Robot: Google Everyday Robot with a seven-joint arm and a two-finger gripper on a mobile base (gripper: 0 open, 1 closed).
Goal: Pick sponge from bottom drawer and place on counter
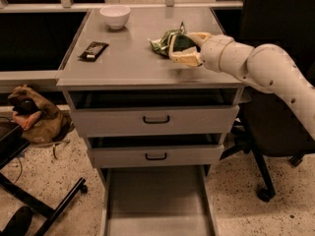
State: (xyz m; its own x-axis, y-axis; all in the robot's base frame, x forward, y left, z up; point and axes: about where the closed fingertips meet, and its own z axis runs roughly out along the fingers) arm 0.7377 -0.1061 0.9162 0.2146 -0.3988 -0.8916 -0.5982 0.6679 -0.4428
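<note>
My gripper [181,48] reaches in from the right over the counter [128,58], at its right side, just above the surface. It is shut on the sponge [183,43], whose dark green top shows between the cream fingers [196,35], with a yellowish edge below. The crumpled green foil snack bag [161,41] lies on the counter right against the gripper's left side. The bottom drawer [155,200] is pulled out at the foot of the cabinet, and its flat grey floor shows nothing in it.
A white bowl [115,16] stands at the counter's back left. A black wrapped bar [93,50] lies at its left. The two upper drawers [156,119] are slightly open. A black office chair [275,82] stands right; a brown bag [34,114] lies on the floor at left.
</note>
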